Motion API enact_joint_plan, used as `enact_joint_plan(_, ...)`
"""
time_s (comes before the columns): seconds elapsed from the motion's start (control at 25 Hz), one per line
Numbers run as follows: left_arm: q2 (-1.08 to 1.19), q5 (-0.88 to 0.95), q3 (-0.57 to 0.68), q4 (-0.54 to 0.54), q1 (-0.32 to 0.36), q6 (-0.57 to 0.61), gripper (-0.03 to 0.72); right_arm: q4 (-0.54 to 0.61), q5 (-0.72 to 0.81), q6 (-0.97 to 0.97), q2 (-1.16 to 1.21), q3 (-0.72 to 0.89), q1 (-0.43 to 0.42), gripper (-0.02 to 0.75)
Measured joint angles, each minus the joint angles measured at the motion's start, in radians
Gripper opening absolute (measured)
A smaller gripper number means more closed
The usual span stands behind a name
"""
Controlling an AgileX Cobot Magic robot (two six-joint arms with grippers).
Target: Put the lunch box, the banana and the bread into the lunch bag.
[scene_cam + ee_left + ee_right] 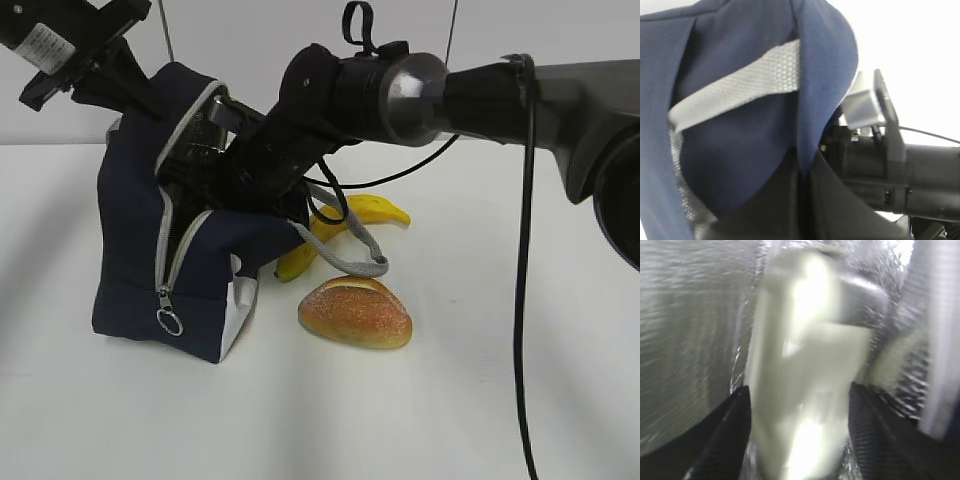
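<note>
The navy lunch bag (130, 260) stands at the left with its zipper open. My left gripper (802, 200) is shut on the navy fabric of its upper rim and holds the mouth up. My right arm reaches down into the opening, so the right gripper (799, 389) is hidden in the exterior view. In the right wrist view its black fingers (735, 425) stand close on either side of the pale, blurred lunch box (805, 365), inside the silver lining. The banana (385, 210) and the bread (355, 312) lie on the table right of the bag.
A grey strap handle (350, 255) of the bag droops over the banana's near end. The right arm's black cable (520, 300) hangs down at the right. The white table (480, 400) spreads in front of and beside the bread.
</note>
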Motion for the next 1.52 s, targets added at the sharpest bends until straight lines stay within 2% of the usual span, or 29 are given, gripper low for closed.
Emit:
enact_joint_plan(0.24, 0.000, 0.000, 0.000, 0.008, 0.000, 0.000, 0.000, -0.067, 0.126, -0.024, 0.000, -0.109, -0.020, 0.461)
enact_joint_plan(0.52, 0.000, 0.000, 0.000, 0.008, 0.000, 0.000, 0.000, -0.124, 0.418, -0.026, 0.000, -0.377, -0.091, 0.463)
enact_joint_plan(0.68, 0.000, 0.000, 0.000, 0.008, 0.000, 0.000, 0.000, -0.164, 0.456, -0.029, 0.000, -0.532, -0.122, 0.465)
enact_joint_plan(0.84, 0.000, 0.001, 0.000, 0.010, 0.000, 0.000, 0.000, -0.211, 0.468, -0.045, -0.025, -0.604, -0.134, 0.466)
enact_joint_plan(1.08, 0.000, 0.001, 0.000, 0.014, 0.000, 0.000, 0.000, -0.414, 0.477, -0.059, -0.075, -0.612, -0.137, 0.468)
enact_joint_plan(1.2, 0.000, 0.001, 0.000, 0.015, 0.000, 0.000, 0.000, -0.448, 0.477, -0.068, -0.110, -0.569, -0.142, 0.468)
enact_joint_plan(1.36, 0.000, 0.001, 0.000, 0.017, 0.000, 0.000, 0.000, -0.497, 0.477, -0.080, -0.184, -0.413, -0.144, 0.468)
enact_joint_plan(1.52, 0.000, 0.001, 0.000, 0.017, 0.000, 0.000, 0.000, -0.598, 0.477, -0.084, -0.248, -0.212, -0.144, 0.468)
